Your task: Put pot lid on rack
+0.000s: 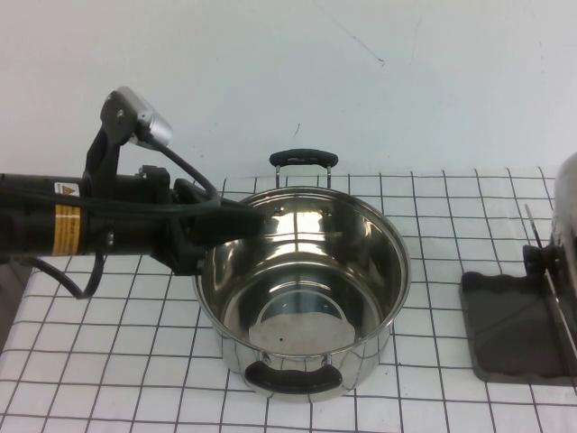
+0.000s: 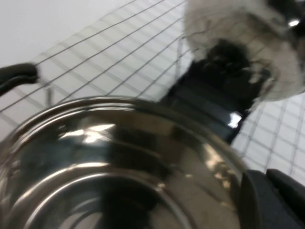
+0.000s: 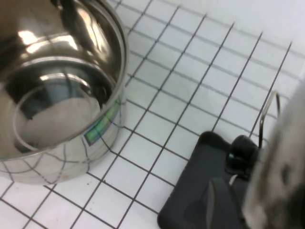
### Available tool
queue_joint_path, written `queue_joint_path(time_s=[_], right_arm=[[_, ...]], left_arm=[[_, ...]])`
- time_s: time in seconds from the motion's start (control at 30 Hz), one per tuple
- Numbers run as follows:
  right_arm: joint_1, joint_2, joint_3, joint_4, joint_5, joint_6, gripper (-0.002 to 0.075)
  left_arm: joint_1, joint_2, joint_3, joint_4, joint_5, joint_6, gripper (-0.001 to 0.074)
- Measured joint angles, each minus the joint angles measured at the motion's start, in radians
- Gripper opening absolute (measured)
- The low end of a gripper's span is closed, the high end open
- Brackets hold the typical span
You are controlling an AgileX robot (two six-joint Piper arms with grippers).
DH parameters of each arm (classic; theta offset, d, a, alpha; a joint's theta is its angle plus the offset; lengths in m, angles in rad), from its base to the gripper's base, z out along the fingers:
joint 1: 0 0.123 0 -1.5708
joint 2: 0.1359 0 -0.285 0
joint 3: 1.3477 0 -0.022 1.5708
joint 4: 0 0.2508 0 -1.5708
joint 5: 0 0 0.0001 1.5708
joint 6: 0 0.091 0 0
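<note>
Pot lid (image 1: 567, 203): on rack (image 1: 514, 329), table's right edge, beside right gripper (image 3: 224, 200); left gripper (image 1: 248, 221) at pot (image 1: 302, 289) rim; grips indeterminate.

The left arm (image 1: 54, 225) is black, with a yellow warning label, black cables and a silver wrist camera (image 1: 144, 117).
</note>
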Motion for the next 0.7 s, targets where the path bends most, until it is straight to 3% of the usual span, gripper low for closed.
queue_joint_path(time_s=[0.33,0.5,0.7], right_arm=[[0.000,-0.287,-0.002,-0.083,0.090,0.057,0.0309],[0.000,-0.457,0.004,-0.132,0.071,0.122,0.0198],[0.000,-0.686,0.128,-0.053,-0.145,0.151,0.0048]], left_arm=[[0.000,-0.043,0.048,0.044,0.170,-0.040,-0.0002],[0.000,-0.218,0.208,0.044,0.376,-0.046,-0.0002],[0.000,-0.579,0.453,0.040,0.647,-0.111,-0.0002]])
